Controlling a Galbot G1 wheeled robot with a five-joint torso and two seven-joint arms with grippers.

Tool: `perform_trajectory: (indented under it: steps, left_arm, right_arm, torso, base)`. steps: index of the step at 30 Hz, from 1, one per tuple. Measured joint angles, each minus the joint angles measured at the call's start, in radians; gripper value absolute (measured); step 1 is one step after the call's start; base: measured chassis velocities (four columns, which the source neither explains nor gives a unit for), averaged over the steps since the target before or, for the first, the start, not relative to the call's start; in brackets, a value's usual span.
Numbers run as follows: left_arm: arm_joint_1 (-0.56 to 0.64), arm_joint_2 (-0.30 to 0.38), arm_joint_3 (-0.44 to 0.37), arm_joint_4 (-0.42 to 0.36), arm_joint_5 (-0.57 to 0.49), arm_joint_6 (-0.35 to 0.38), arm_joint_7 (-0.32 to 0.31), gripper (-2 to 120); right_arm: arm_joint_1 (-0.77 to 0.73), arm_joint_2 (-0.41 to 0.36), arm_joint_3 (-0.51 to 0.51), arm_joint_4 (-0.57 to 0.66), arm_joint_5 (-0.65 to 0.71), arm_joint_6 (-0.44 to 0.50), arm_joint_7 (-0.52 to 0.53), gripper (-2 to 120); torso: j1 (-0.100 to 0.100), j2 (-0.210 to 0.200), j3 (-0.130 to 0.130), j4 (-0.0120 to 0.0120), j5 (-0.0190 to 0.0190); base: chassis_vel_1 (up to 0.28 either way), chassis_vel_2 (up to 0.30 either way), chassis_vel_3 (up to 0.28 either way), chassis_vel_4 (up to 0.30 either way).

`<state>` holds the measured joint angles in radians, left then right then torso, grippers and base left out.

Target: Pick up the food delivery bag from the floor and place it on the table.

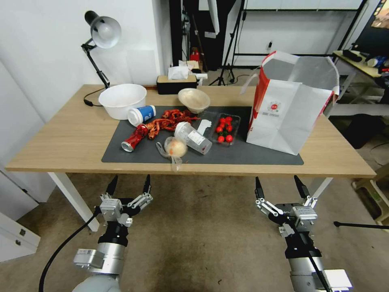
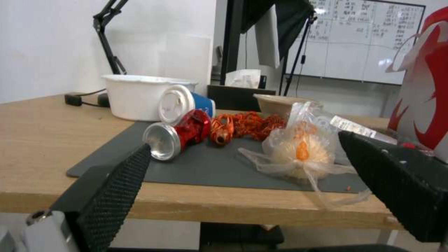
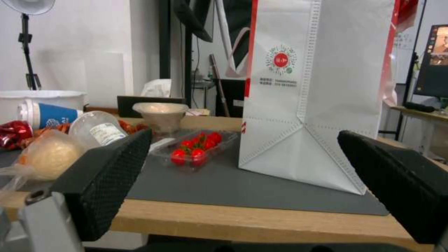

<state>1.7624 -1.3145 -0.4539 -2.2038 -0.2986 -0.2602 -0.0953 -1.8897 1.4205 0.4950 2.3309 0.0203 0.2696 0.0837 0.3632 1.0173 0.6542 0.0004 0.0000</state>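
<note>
Boxy white paper delivery bag w/ red sides (image 1: 285, 107) stands upright near light-wood table's (image 1: 60, 142) right edge; looks light, crushable, best gripped by handles. Left gripper (image 1: 129, 187) & right gripper (image 1: 279, 187) hang below front edge, fingers apart, empty.

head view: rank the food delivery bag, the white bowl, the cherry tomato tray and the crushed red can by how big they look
1. food delivery bag, by far the largest
2. white bowl
3. cherry tomato tray
4. crushed red can

The tray and can look close in size, so their order is unsure.

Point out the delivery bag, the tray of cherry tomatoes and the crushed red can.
food delivery bag (image 1: 283, 121), head view, white front panel.
tomato tray (image 1: 225, 129), head view, among the tomatoes.
crushed red can (image 1: 134, 138), head view, mid-body.
</note>
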Motion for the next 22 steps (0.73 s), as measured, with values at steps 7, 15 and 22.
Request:
perform_trajectory:
  steps: [7,15,22]
  left_arm:
    - [0.0,0.0,0.0,0.0,0.0,0.0,0.0,100]
    - [0.0,0.0,0.0,0.0,0.0,0.0,0.0,100]
    - [0.0,0.0,0.0,0.0,0.0,0.0,0.0,100]
  right_arm:
    - [0.0,0.0,0.0,0.0,0.0,0.0,0.0,100]
    - [0.0,0.0,0.0,0.001,0.001,0.0,0.001,100]
    - [0.0,0.0,0.0,0.001,0.001,0.0,0.001,100]
  torso:
    - [0.0,0.0,0.0,0.0,0.0]
    - [0.0,0.0,0.0,0.0,0.0]
    - [0.0,0.0,0.0,0.0,0.0001]
  base:
    - [0.0,0.0,0.0,0.0]
    - [0.0,0.0,0.0,0.0]
    - [0.0,0.0,0.0,0.0]
